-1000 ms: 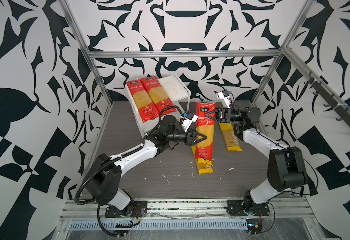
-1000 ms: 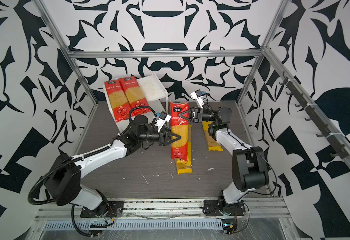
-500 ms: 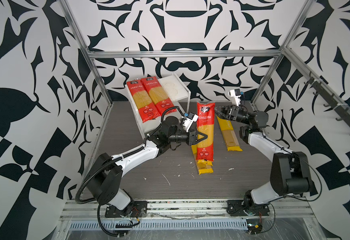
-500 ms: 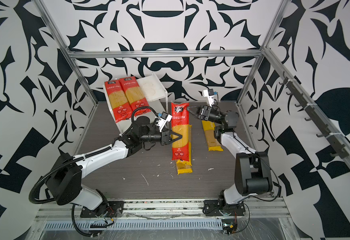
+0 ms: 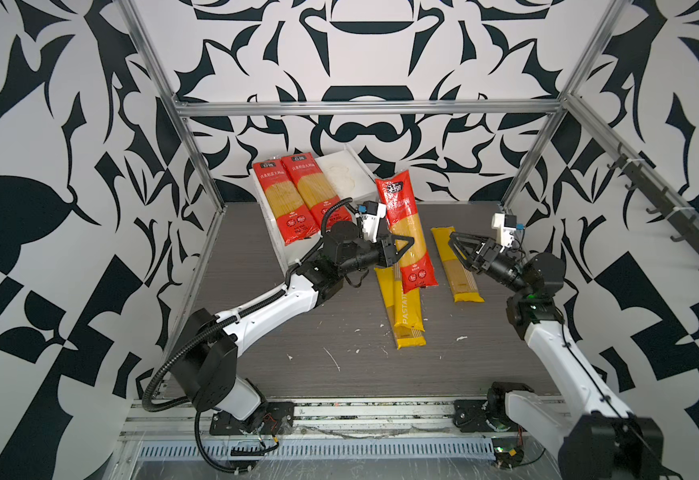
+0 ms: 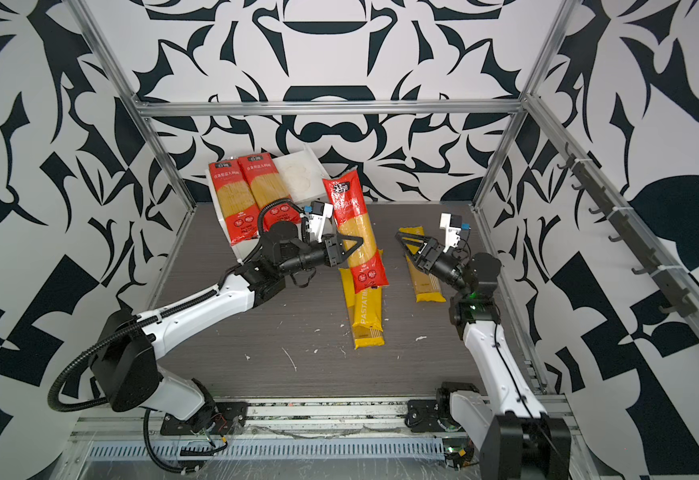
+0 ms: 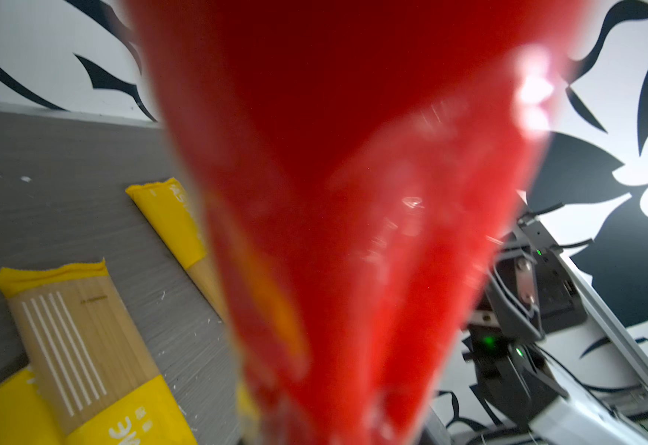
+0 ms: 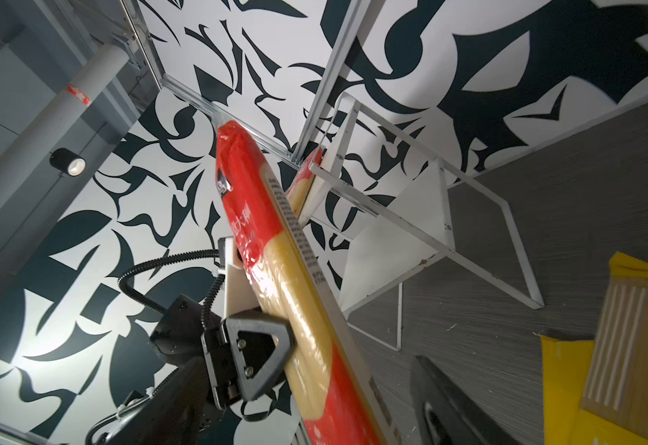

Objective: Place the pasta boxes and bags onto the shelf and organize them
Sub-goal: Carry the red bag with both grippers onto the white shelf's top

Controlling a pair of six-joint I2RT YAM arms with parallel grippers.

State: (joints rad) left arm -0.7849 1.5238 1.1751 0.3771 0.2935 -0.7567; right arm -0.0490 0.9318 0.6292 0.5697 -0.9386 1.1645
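In both top views the shelf (image 5: pixel 341 176) stands at the back of the table (image 5: pixel 339 340). Two red packs (image 5: pixel 314 193) lie side by side on its top board, with a stained bare strip of board beside them. A third red pack (image 5: pixel 406 232) is held in the air just beside the shelf and tilted. Its upper end is near the top board, and its lower end points away from the shelf, over a yellow PASTATIME pack (image 5: pixel 408 309) lying flat on the table. The left gripper (image 5: pixel 407 248) is clamped across this pack's clear middle. Farther from the shelf a second yellow pack (image 6: pixel 424 278) lies on the table. Above it the right gripper (image 6: pixel 405 249) hangs with its jaws spread wide, empty and apart from the lifted pack. In the left wrist view the third red pack (image 7: pixel 353 192) is a red blur filling most of the frame, so the jaws themselves cannot be seen. Beside it, the striped end of the yellow PASTATIME pack (image 7: pixel 76 339) rests on another yellow pack, and the second yellow pack (image 7: pixel 168 215) lies apart from them. In the right wrist view the shelf (image 8: pixel 391 246) shows both white boards and its thin frame. The left gripper (image 8: pixel 289 346) pinches the third red pack (image 8: pixel 276 246), whose upper end rises beside the top board. The second yellow pack (image 8: pixel 623 346) lies well away from the shelf.
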